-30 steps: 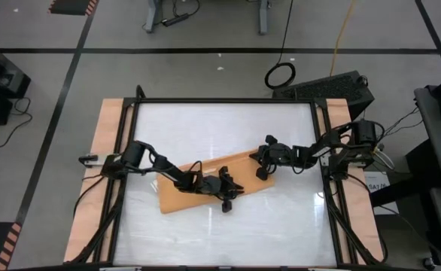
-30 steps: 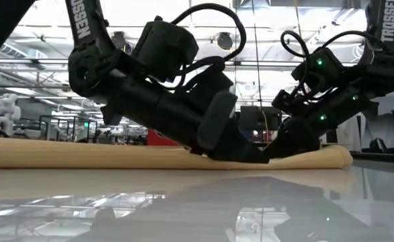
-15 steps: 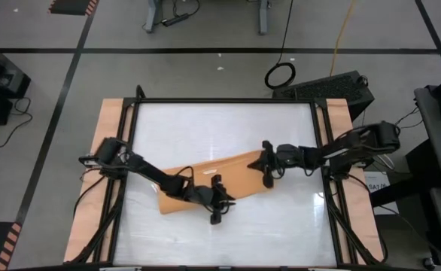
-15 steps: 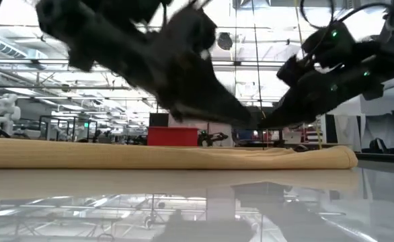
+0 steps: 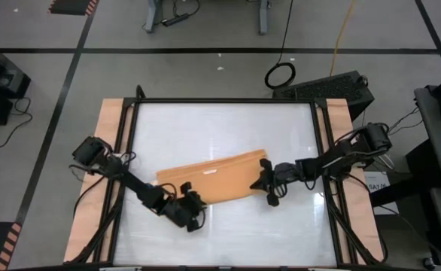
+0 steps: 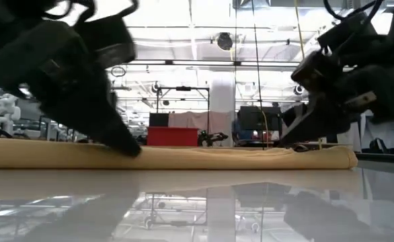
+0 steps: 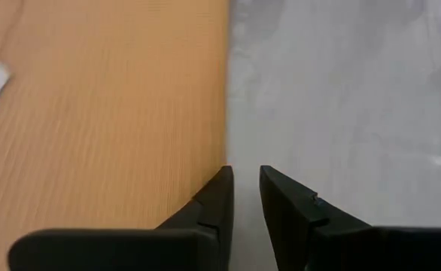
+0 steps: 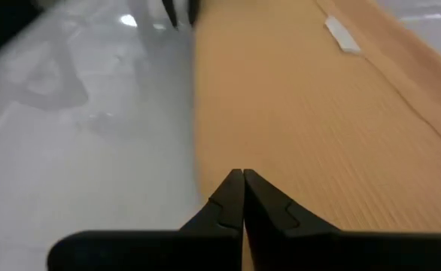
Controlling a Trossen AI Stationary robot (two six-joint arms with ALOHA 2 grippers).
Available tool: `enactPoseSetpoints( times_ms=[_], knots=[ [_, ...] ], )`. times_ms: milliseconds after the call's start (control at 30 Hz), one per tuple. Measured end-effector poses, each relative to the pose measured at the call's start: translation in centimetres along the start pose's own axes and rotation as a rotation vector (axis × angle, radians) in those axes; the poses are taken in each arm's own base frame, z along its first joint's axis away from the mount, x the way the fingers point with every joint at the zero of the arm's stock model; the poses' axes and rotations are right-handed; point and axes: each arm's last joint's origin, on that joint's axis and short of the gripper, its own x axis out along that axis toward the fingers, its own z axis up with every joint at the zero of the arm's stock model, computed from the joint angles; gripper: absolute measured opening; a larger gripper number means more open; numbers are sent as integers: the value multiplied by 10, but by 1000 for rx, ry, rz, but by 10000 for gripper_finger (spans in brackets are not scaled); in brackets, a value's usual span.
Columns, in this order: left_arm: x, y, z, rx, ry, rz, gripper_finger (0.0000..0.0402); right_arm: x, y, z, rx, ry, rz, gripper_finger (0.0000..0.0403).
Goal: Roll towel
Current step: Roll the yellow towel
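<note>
Two grippers at towel [image 5: 213, 179] edges | left gripper [image 7: 244, 178] slightly parted, holding nothing | right gripper [image 8: 242, 176] closed, empty | low view blurs both.

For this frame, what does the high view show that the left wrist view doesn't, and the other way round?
Only the high view shows the whole towel lying slanted on the white table, with the right gripper at its right end and the left gripper by its near-left edge, both arms reaching in from the sides.

Only the left wrist view shows the slight gap between the left gripper's fingers, nothing held between them, and the towel's ribbed weave.

Both show the orange-tan towel, its small white tag and bare tabletop beside the towel's edge.
</note>
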Motion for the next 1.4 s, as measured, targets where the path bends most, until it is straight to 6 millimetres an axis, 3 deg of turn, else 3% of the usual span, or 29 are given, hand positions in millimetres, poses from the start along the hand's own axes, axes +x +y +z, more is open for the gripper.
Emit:
enactPoseSetpoints(
  times_ms=[267, 467, 667, 833, 1100, 1400],
  knots=[
    [-13, -1, -39, -75, -10, 65, 74, 12, -3, -20, 46, 92, -37, 0],
    [-30, -11, -40, -66, -9, -10, 74, 17, 0, -24, 118, 77, -25, 0],
    [-71, -20, -31, -117, -11, -96, 74, 14, 10, -23, 119, 71, 8, 0],
    [-92, -15, -49, -169, 64, -1, 74, 14, 14, -24, 129, 75, 22, 0],
    [-98, 9, -87, -295, 227, 195, 74, 14, 22, -26, 158, 87, 48, 0],
    [-83, 42, -89, -309, 207, 340, 74, 7, 32, -20, 172, 65, 57, 0]
  ],
)
